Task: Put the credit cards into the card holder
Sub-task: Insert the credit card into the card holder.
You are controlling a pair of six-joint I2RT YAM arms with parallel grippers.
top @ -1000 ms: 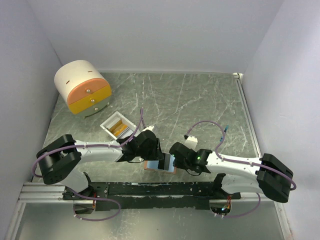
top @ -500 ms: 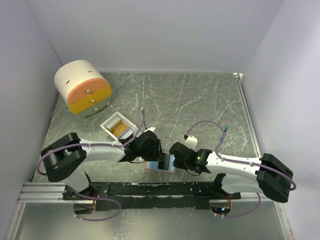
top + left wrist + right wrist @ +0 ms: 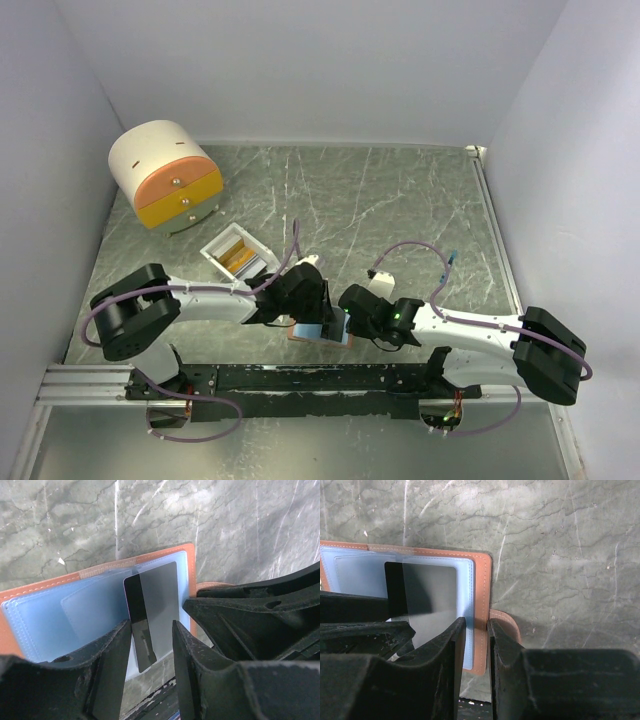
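Note:
The card holder (image 3: 297, 337) lies open near the table's front edge, salmon-brown outside and pale blue inside (image 3: 50, 615). My left gripper (image 3: 151, 625) is over it, its fingers part open over a dark grey card (image 3: 157, 595) whose far end sits in a pocket. The card also shows in the right wrist view (image 3: 430, 595). My right gripper (image 3: 476, 622) straddles the holder's right edge (image 3: 481, 580), beside the strap tab (image 3: 506, 622). In the top view the two grippers (image 3: 312, 315) (image 3: 345, 322) meet over the holder. More yellow and orange cards (image 3: 238, 257) lie in a white box.
The small white open box (image 3: 218, 248) stands left of and behind the holder. The round cream-and-orange drawer unit (image 3: 165, 185) is at the back left. White walls close in the table on three sides. The black mounting rail (image 3: 300, 378) runs along the near edge.
My left gripper has moved to the right, further over the open holder with the card. The right arm has not moved.

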